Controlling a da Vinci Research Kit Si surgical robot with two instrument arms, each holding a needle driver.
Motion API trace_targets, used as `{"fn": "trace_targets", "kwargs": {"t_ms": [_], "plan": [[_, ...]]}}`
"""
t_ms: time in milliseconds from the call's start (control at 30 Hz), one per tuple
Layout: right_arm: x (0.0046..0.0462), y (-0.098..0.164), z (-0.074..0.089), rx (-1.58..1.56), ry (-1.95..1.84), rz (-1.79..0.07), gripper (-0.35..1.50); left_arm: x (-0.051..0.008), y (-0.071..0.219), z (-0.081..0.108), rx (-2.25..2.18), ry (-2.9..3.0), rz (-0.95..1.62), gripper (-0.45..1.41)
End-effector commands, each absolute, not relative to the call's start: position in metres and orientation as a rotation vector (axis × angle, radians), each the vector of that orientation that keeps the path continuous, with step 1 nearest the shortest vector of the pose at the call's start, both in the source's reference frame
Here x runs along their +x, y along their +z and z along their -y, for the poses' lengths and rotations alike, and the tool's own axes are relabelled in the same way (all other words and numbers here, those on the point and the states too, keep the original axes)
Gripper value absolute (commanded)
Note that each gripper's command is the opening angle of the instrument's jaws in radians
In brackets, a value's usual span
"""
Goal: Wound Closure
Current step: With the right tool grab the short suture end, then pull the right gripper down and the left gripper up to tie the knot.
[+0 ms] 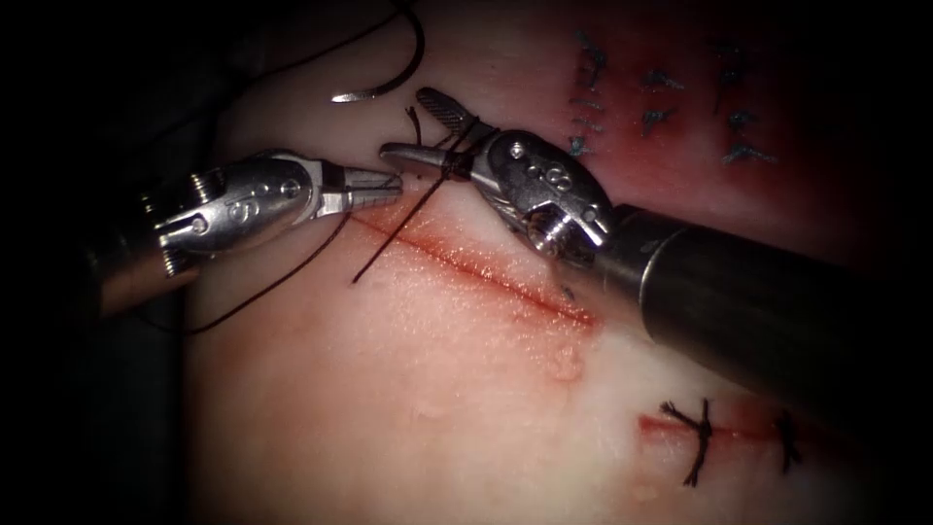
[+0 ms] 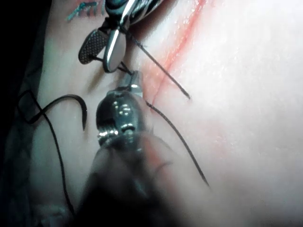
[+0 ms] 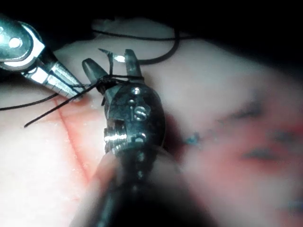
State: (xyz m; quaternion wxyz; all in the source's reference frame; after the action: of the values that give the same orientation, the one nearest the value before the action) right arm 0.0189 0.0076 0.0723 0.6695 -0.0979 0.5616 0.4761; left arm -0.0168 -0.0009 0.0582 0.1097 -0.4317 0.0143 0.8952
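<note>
**A:** What did the endoscope view show?

**B:** Pale tissue [image 1: 466, 389] filled the frame, with a red cut [image 1: 486, 272] running diagonally from the upper centre down toward the right. The left tool [image 1: 384, 187] came in from the left edge, its fingers pressed together near the upper end of the cut. They appeared to pinch the thread [image 1: 282, 282], which trailed from their tips down toward the lower left.

**A:** And the right tool?

**B:** The right tool [image 1: 428, 126] entered from the lower right. Its fingers were spread wide, one pointing to the upper left, the other toward the left tool's tip. Thread was wound around them close to their hinge, with a small knot-like tangle there. A straight tail of thread ran from the tangle down and left, crossing the cut.

**A:** Where was the needle?

**B:** The curved needle [image 1: 374, 92] lay free on the tissue at the top centre of the frame, above the upper end of the cut, held by neither tool and not in the tissue. Thread arced up from its end.

**A:** Anything else?

**B:** Two dark finished stitches [image 1: 698, 442] crossed a second red line at the lower right, and blue-green marks [image 1: 661, 97] dotted the upper right.
</note>
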Motion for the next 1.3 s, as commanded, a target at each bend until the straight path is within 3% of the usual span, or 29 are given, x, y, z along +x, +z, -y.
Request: {"fn": "trace_targets", "kwargs": {"t_ms": [33, 67, 867, 1300], "plan": [[0.0197, 0.0728, -0.0080, -0.207, 1.057, -1.274, -0.25, -0.0173, 0.0587, 0.0002, -1.272, 2.631, -0.046, -0.35], [0.0199, 0.0728, -0.0079, -0.198, 1.057, -1.276, -0.35, -0.0173, 0.0587, 0.0002, -1.271, 2.631, -0.046, -0.35], [0.0250, 0.0697, -0.0024, -0.145, 1.093, -1.199, -0.35, -0.0160, 0.0587, -0.0003, -1.274, 2.634, -0.034, -0.35], [0.0268, 0.0685, 0.0012, -0.237, 1.100, -1.172, -0.35, -0.0126, 0.0566, -0.0052, -1.256, 2.581, -0.017, -0.35]]}}
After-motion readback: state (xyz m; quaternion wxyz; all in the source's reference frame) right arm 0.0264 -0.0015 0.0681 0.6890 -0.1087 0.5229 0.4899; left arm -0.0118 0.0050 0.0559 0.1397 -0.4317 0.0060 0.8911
